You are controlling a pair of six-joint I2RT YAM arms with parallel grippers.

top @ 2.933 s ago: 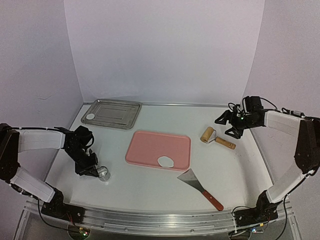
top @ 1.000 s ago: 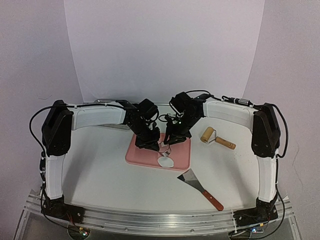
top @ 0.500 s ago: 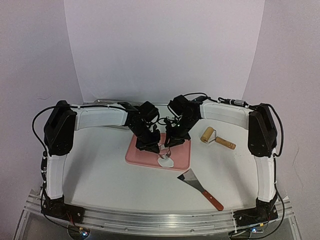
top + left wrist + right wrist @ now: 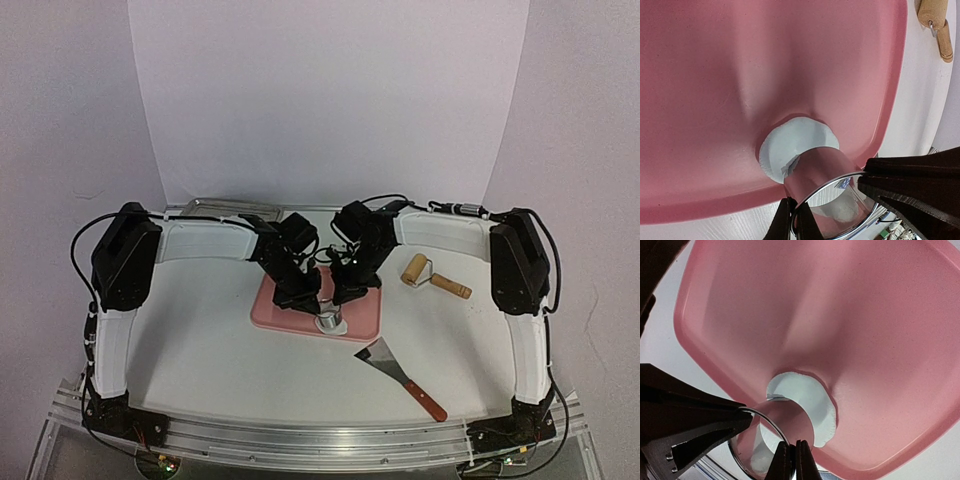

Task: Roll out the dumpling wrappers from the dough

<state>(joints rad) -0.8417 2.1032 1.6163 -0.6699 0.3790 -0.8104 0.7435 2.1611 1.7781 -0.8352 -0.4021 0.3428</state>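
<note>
Cutting step: left gripper (image 4: 792,225) and right gripper (image 4: 791,460) both pinch the ring cutter (image 4: 820,170) rim over the dough (image 4: 790,145) on the pink tray (image 4: 740,75). Next up, probably an even press down.

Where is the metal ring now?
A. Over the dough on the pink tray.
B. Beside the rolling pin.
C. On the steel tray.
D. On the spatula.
A: the ring stands over the dough on the pink tray, its rim pinched by the left gripper and the right gripper.
</note>
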